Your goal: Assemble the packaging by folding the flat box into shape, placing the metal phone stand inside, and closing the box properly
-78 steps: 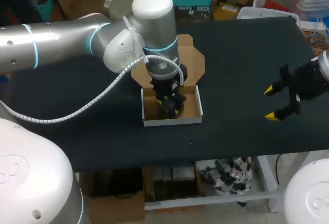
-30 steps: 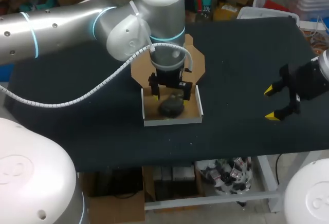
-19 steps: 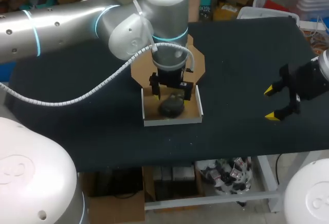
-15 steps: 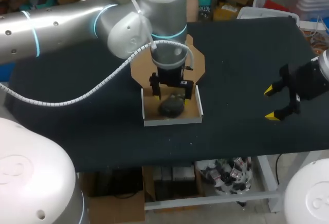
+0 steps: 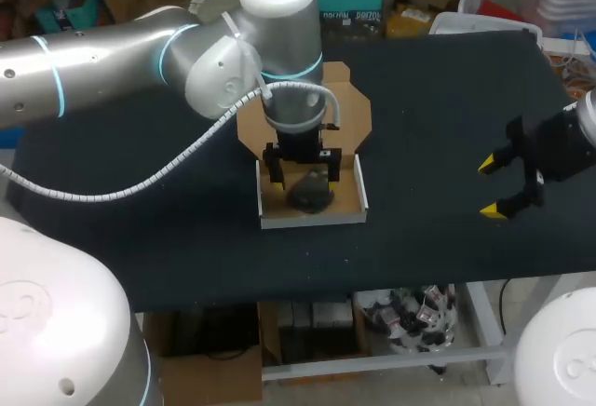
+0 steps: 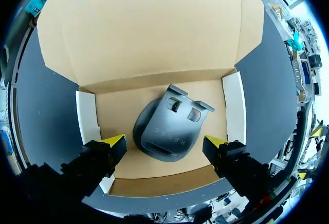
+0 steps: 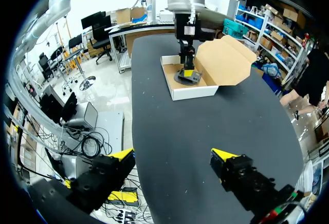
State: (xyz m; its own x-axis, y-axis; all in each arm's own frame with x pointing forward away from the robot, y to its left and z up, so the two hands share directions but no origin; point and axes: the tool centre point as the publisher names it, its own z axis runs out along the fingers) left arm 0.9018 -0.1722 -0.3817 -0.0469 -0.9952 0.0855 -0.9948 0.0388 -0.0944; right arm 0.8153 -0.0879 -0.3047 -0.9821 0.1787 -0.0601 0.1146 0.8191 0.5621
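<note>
Left claw (image 6: 164, 142), spread, hangs over the stand (image 6: 165, 125) within the box (image 6: 234, 98) walls; right claw (image 5: 488, 187) spread, well apart.

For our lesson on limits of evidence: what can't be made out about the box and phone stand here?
Head view: left arm covers the box lid's middle and the phone stand's far end.
Left wrist view: the picture's top edge cuts off the lid's far edge.
Right wrist view: stand too small.
</note>
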